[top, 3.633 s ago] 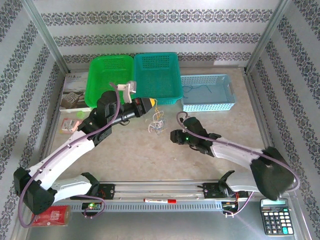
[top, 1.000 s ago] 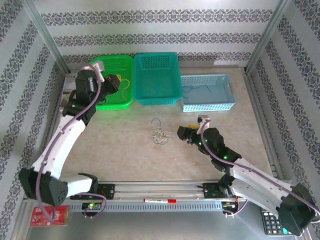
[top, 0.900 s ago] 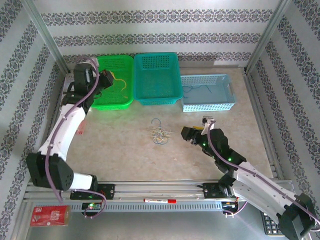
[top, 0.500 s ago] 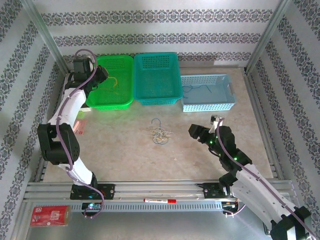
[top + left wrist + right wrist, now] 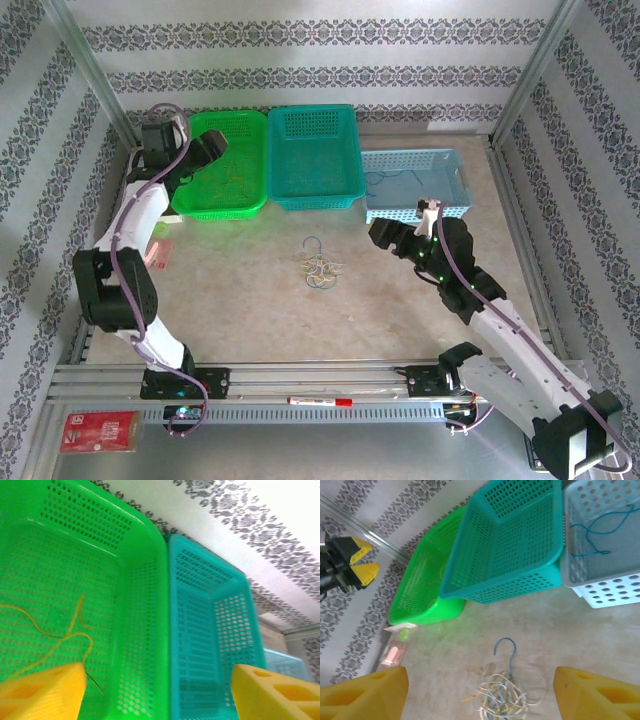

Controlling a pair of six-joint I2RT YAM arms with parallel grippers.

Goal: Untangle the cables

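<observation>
Left-wrist view resolves yellow cable point(image 5: 74, 620) (inside green basket point(image 5: 142, 630)), seemingly faint overhead.

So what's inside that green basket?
In the green basket, one thin yellow cable lies loosely curled on the perforated floor. The near corner is covered by the left gripper's yellow finger, hiding the cable's end there.

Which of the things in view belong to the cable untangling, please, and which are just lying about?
Job: cable tangle; yellow wire in green basket; blue wire in pale blue basket; teal basket.
Lying about: red packet; marker on the rail.
</observation>
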